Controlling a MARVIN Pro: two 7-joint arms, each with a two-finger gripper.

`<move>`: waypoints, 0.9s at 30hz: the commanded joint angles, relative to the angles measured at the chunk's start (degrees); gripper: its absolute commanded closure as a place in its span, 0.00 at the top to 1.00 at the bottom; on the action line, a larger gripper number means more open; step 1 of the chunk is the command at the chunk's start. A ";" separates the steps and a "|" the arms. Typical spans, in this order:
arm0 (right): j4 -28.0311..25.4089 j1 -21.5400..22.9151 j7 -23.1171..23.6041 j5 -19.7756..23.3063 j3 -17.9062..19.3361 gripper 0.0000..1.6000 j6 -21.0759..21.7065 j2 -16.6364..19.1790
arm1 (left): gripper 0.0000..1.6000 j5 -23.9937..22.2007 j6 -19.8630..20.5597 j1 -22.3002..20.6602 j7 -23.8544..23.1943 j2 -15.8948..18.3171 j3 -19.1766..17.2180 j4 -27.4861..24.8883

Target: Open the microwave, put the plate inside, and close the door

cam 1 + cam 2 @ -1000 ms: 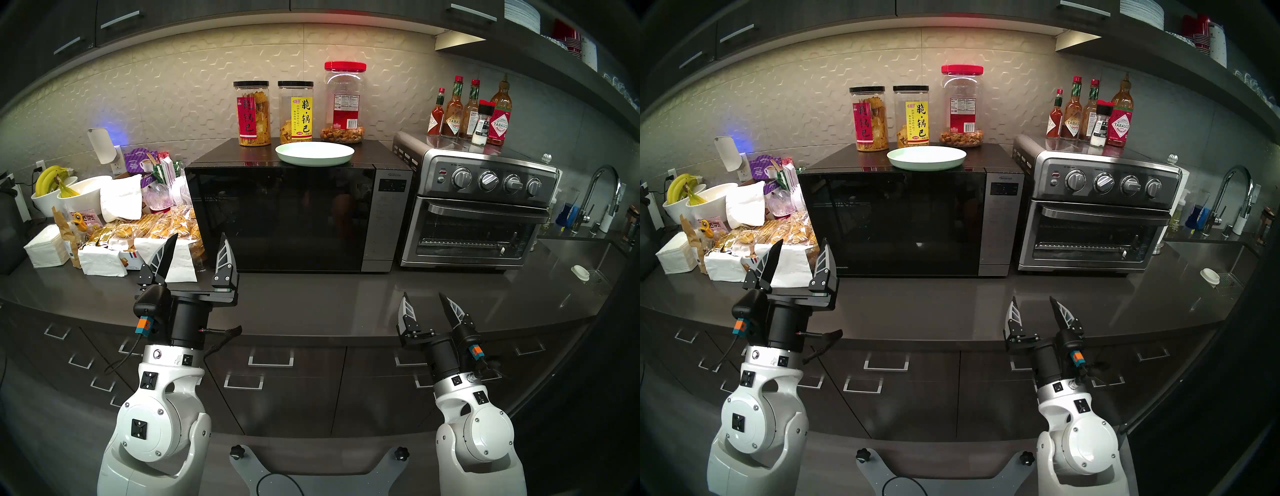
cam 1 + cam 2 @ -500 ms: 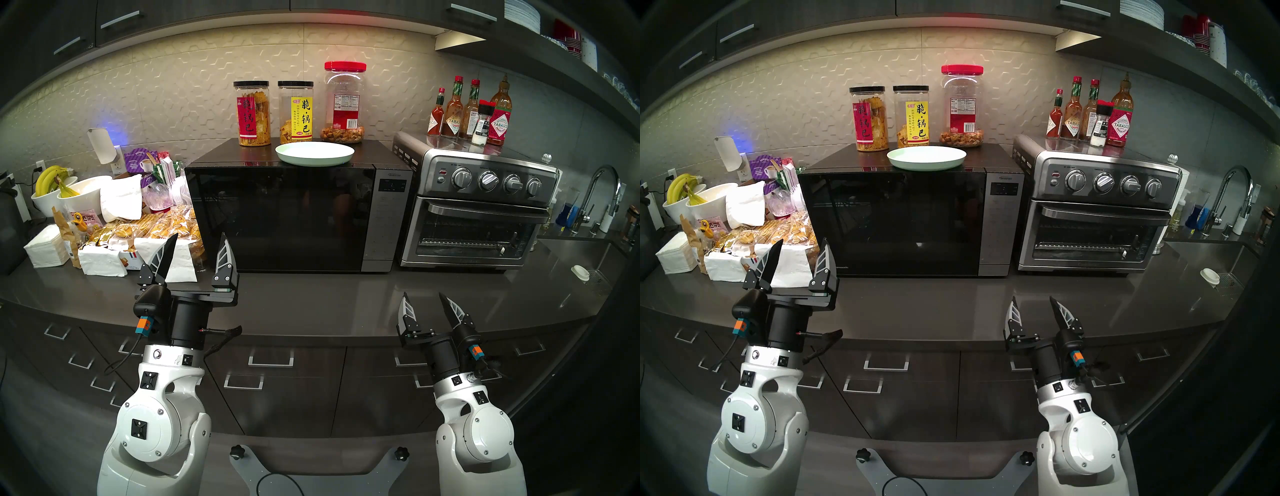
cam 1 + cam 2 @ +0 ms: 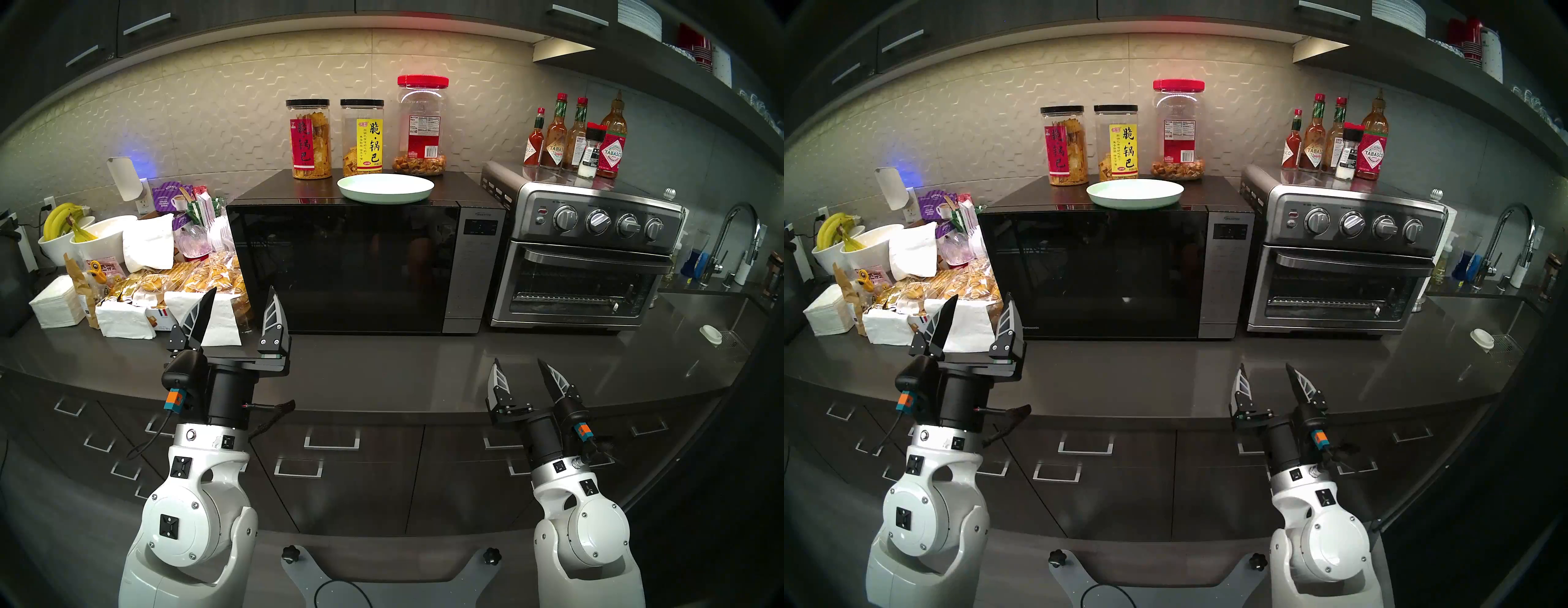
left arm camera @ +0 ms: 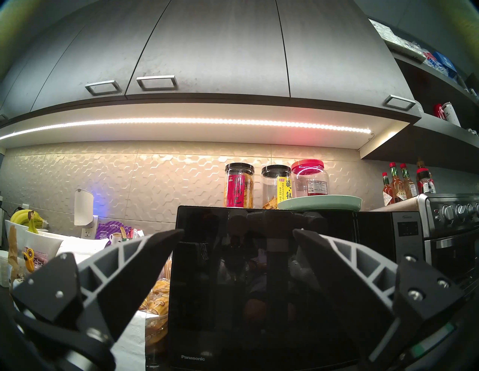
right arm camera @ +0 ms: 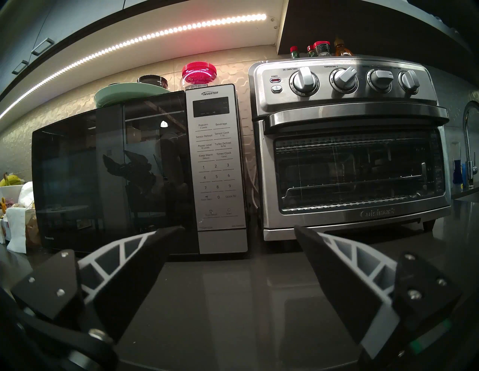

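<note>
Nothing shifts between the last second and now: both arms hold their pose short of the counter. The left gripper [image 3: 242,305] stands spread and empty before the Panasonic microwave [image 3: 365,263]; the right gripper [image 3: 519,373] is likewise spread, holding nothing. The door [image 3: 343,267] is flush shut, and the mint-green plate [image 3: 385,188] sits on the microwave's top, in front of the snack jars [image 3: 309,138]. By my read, the task hasn't begun; opening comes first.

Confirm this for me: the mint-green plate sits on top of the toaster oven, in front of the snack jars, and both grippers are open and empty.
One thing is wrong: the plate sits on top of the microwave, not the toaster oven, as the head view shows. The rest holds: snack jars behind it, left gripper and right gripper open and empty.
</note>
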 commanded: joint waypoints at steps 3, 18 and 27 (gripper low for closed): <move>-1.17 0.15 0.07 0.00 0.01 1.00 -0.18 0.07 | 1.00 -0.08 -0.53 2.17 0.06 0.06 -0.86 -3.05; -1.11 0.19 0.08 0.00 0.01 1.00 -0.22 0.06 | 1.00 -4.62 6.48 0.86 -2.96 3.34 -5.37 -6.62; -0.94 0.28 0.06 0.00 0.01 1.00 -0.26 0.04 | 1.00 -10.34 11.05 -6.64 -5.78 6.59 -11.93 -6.62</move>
